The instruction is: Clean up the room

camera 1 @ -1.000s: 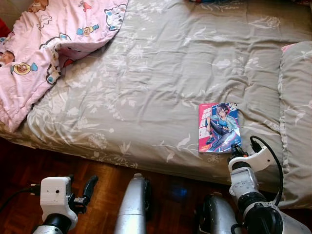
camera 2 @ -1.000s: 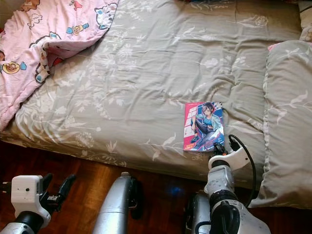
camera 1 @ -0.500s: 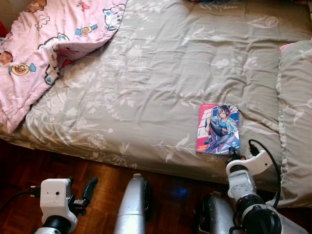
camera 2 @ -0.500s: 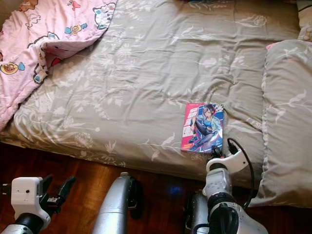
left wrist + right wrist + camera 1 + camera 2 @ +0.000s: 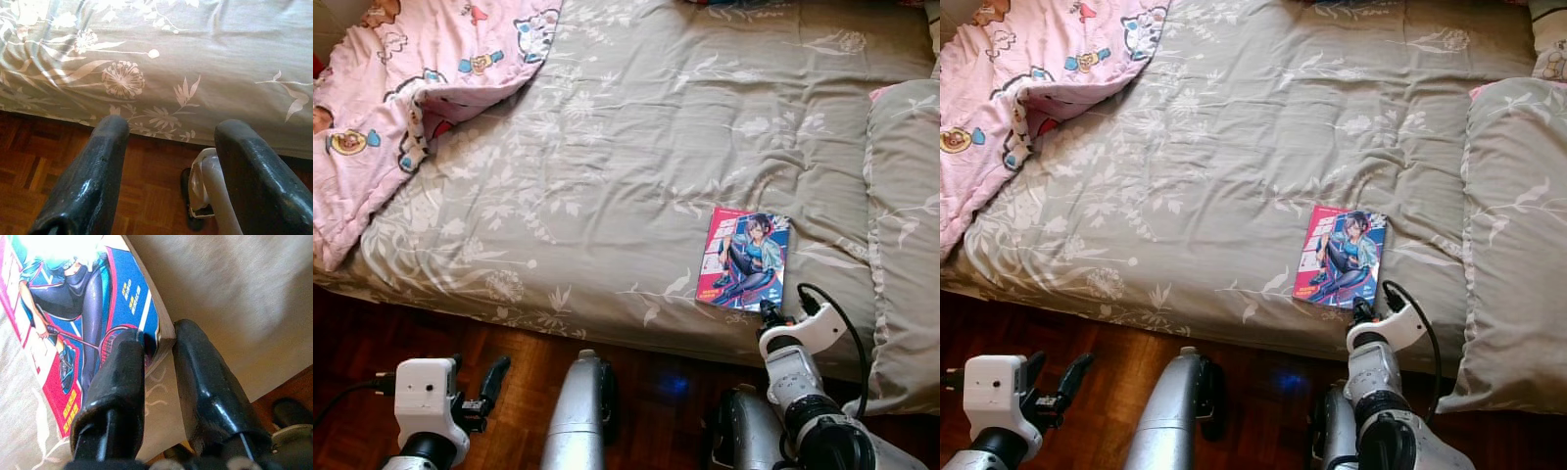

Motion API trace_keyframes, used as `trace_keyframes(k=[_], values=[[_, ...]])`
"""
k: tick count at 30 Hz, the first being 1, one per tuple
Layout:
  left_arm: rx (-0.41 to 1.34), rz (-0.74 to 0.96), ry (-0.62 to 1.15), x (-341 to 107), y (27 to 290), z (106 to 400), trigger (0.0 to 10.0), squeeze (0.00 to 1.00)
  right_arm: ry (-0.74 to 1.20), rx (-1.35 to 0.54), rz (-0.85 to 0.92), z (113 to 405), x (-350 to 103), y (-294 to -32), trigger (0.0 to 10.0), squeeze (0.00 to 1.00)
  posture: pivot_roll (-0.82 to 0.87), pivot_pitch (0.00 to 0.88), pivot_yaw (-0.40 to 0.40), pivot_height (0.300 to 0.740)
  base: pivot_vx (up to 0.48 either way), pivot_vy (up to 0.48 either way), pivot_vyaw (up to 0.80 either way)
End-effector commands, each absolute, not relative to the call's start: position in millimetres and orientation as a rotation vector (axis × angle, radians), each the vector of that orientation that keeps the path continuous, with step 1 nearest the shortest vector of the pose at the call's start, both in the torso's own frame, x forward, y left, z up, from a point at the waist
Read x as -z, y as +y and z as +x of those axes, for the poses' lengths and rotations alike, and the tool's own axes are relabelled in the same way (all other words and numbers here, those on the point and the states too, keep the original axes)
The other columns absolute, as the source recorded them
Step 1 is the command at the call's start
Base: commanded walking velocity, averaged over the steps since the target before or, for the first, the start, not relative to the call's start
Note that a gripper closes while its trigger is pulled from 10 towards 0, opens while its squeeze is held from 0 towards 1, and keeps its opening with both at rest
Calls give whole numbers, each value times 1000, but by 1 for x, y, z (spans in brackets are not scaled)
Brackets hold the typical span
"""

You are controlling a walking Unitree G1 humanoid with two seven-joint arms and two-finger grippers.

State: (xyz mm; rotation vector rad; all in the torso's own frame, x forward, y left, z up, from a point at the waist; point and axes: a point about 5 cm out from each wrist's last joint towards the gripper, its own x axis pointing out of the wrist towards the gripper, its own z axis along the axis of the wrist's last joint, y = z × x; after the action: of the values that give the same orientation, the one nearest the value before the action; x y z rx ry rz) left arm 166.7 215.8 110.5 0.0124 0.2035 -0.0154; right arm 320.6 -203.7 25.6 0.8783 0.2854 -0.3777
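Note:
A comic book (image 5: pixel 744 257) with a blue and pink cover lies tilted on the grey floral bed (image 5: pixel 636 137), close to its front edge. My right gripper (image 5: pixel 769 313) reaches up from below and holds the book's near corner. In the right wrist view the book (image 5: pixel 73 308) sits pinched between the two fingertips (image 5: pixel 127 347), one on the cover and one under the edge. My left gripper (image 5: pixel 475 377) hangs open low over the wooden floor, short of the bed's front edge (image 5: pixel 146 122), with nothing between its fingers.
A pink cartoon quilt (image 5: pixel 401 88) is bunched at the bed's far left corner. A grey floral pillow (image 5: pixel 906 225) lies along the right side. Dark parquet floor (image 5: pixel 372 333) runs along the front of the bed.
The book has turned slightly clockwise and slid a little left on the sheet, with my right gripper at its near corner. The left arm has stayed put.

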Motion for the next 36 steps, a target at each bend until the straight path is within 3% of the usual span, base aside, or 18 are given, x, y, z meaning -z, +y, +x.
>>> trace_keyframes(k=[1, 11, 12, 17, 18, 19, 28, 31, 36], values=[[1, 31, 249, -103, 218, 162, 10000, 0, 332, 429, 884, 308, -11, -206, 10000, 0, 282, 417, 120, 657, 0, 0, 0], [2, 31, 253, -102, 218, 162, 10000, 0, 344, 436, 875, 304, -7, -207, 10000, 0, 275, 416, 119, 657, 0, 0, 0], [1, 32, 253, -102, 218, 162, 10000, 0, 350, 437, 872, 303, -6, -206, 10000, 1000, 275, 416, 119, 657, 0, 0, 0], [3, 33, 253, -101, 218, 163, 10000, 0, 367, 455, 869, 299, -2, -206, 10000, 1000, 272, 417, 119, 657, 0, 0, 0], [3, 32, 253, -101, 218, 163, 10000, 0, 368, 457, 868, 299, -2, -206, 10000, 776, 268, 416, 118, 657, 0, 0, 0], [4, 31, 252, -101, 218, 163, 10000, 0, 369, 462, 866, 298, -1, -207, 10000, 0, 268, 416, 118, 657, 0, 0, 0], [8, 22, 243, -98, 215, 171, 10000, 0, 374, 532, 792, 291, 2, -216, 10000, 0, 247, 401, 107, 657, 0, 0, 0], [-6, 12, 211, -98, 214, 180, 10000, 0, 292, 418, 559, 301, -14, -216, 10000, 0, 219, 376, 90, 657, 0, 0, 0], [-1, -10, 177, -95, 210, 198, 10000, 0, 118, 311, 414, 304, -31, -216, 10000, 0, 163, 325, 63, 657, 0, 0, 0]])
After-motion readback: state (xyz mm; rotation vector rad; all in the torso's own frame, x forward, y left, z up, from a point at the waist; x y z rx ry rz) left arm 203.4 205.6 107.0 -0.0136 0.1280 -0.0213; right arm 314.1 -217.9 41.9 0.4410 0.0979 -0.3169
